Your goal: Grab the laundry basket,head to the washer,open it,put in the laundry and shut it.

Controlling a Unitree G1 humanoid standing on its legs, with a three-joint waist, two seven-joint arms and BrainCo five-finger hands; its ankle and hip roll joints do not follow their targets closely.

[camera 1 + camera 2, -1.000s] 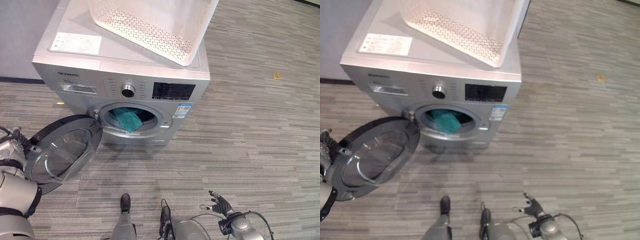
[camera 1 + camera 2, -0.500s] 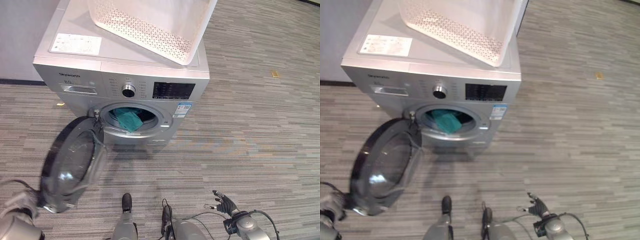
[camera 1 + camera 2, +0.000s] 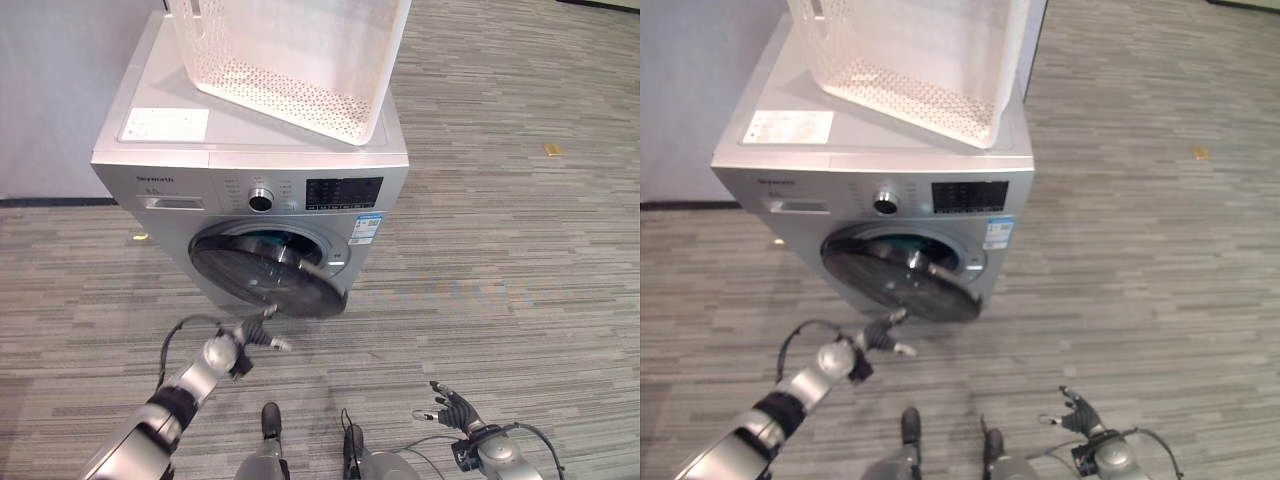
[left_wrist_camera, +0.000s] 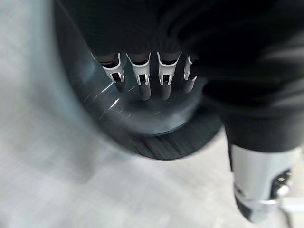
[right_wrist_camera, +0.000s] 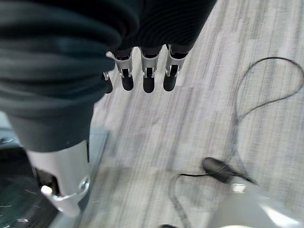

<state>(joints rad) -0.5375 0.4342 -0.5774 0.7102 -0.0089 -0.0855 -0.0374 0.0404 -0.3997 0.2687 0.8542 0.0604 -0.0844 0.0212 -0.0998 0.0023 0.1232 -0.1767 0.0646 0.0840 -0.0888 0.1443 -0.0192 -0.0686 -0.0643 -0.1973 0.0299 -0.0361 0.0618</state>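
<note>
Washer door nearly shut, left hand (image 3: 228,351) just short of it.

Fingers straight, holding nothing; the door (image 3: 268,282) stands ajar ahead (teal laundry (image 3: 262,238) inside), white basket (image 3: 300,50) parked above on the washer (image 3: 180,125); right hand (image 3: 452,408) hangs relaxed.

Both head eyes look steeply down at the washer (image 3: 255,180); each wrist camera peers closely along its own robot hand.

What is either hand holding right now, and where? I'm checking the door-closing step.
Nothing is held. The left hand reaches with straight fingers toward the washer door, which is nearly shut. The right hand hangs open over the floor.
</note>
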